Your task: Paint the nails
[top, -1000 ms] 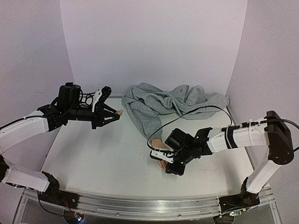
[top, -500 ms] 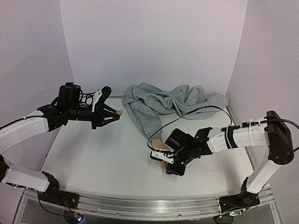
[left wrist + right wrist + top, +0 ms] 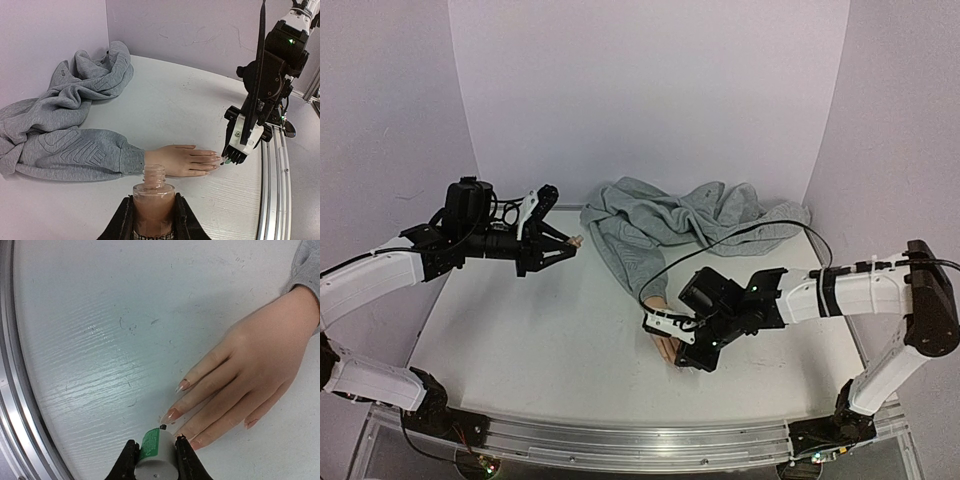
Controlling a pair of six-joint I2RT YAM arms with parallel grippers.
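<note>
Open polish bottle (image 3: 153, 192) clamped in the left gripper (image 3: 153, 216), brush cap (image 3: 157, 444) pinched by the right gripper (image 3: 154, 462), nails (image 3: 170, 415) of the mannequin hand (image 3: 257, 352) at its 1 o'clock.

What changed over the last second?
The right arm's elbow and forearm swung out to the right. The right gripper, shut on the brush cap, barely shifted at the mannequin hand's fingertips. Unchanged: the left gripper holding the open bottle, and the sweatshirt. Nothing was grabbed or released.

Open table (image 3: 530, 330) left of the mannequin hand (image 3: 182, 161); the sweatshirt (image 3: 680, 225) blocks behind it.
</note>
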